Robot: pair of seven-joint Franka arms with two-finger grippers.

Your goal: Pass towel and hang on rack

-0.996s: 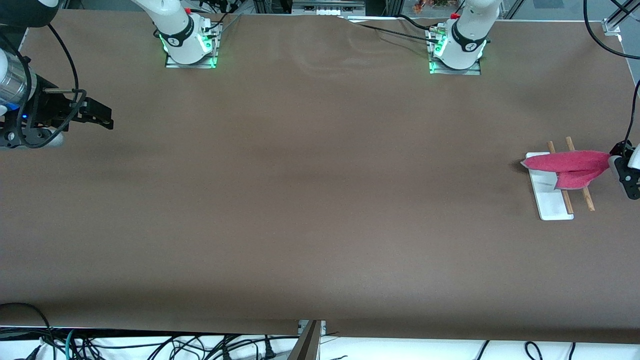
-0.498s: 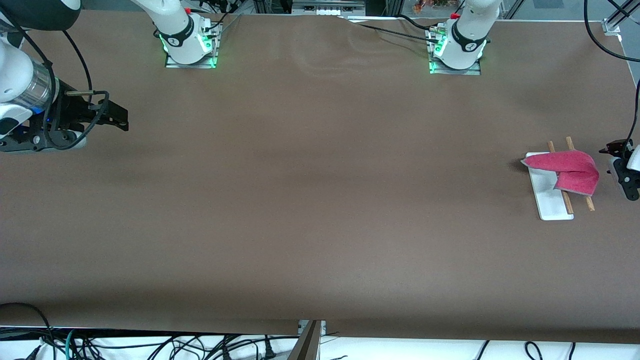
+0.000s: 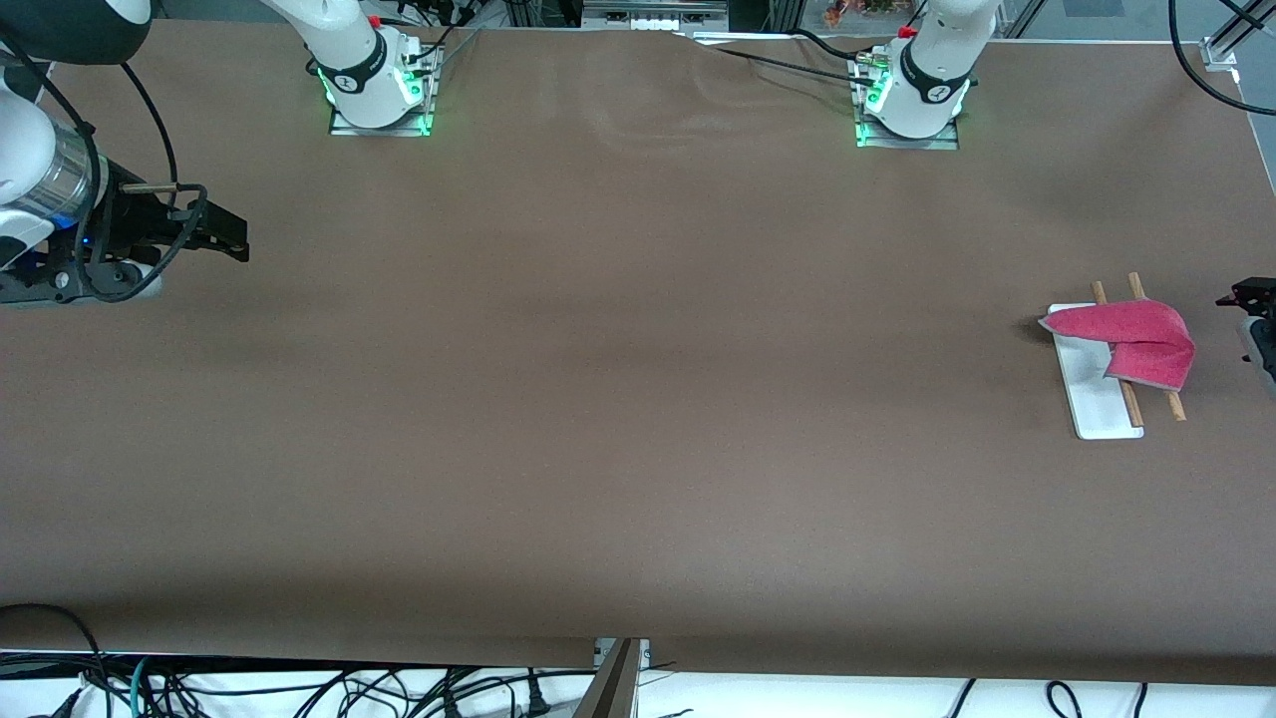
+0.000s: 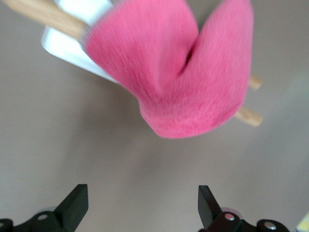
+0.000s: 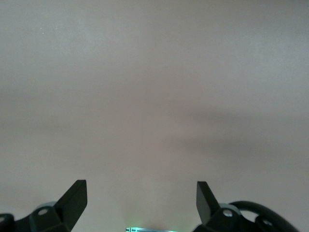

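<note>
The pink-red towel (image 3: pixel 1131 334) hangs over the two wooden rods (image 3: pixel 1176 405) of the rack, above its white base (image 3: pixel 1097 404), at the left arm's end of the table. My left gripper (image 3: pixel 1252 334) is open and empty, just off the towel toward the table's end, apart from it. In the left wrist view the towel (image 4: pixel 174 72) drapes over the rods (image 4: pixel 248 116) ahead of the open left gripper (image 4: pixel 143 205). My right gripper (image 3: pixel 234 237) is open and empty above the table at the right arm's end; the right wrist view shows it (image 5: pixel 141 203) above bare table.
The two arm bases (image 3: pixel 377 90) (image 3: pixel 909 100) stand along the table's edge farthest from the front camera. Cables hang over the table edge nearest that camera. The brown table (image 3: pixel 638 399) is bare between the rack and the right gripper.
One second ago my left gripper held the towel's corner; it has let go and drawn away toward the table's end. The towel has settled folded over the rods. The right gripper shifted slightly.
</note>
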